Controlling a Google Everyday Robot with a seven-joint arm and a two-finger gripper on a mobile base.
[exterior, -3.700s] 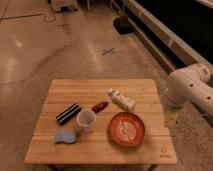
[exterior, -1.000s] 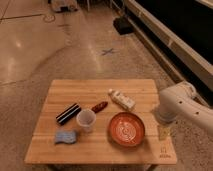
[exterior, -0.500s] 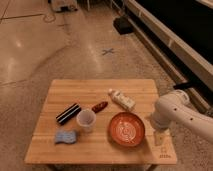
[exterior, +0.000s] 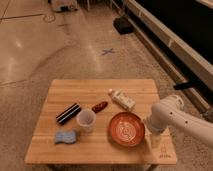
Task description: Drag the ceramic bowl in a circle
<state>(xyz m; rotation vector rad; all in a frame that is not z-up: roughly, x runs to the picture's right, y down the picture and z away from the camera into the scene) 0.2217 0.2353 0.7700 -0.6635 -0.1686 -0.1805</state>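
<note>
The ceramic bowl (exterior: 127,129) is wide, shallow and orange-red with a white swirl inside. It sits on the wooden table (exterior: 100,90) at the front right. My gripper (exterior: 154,142) hangs down from the white arm (exterior: 172,114), just right of the bowl's right rim and close to the table top. I cannot tell whether it touches the rim.
A white cup (exterior: 85,120) stands left of the bowl. A red object (exterior: 99,106), a black bar (exterior: 68,113), a blue sponge (exterior: 66,136) and a white bottle (exterior: 122,100) also lie on the table. The table's right edge is close to the gripper.
The arm has swung in from the right and come down. The gripper has moved left to the bowl's right rim. The bowl has not visibly moved.
</note>
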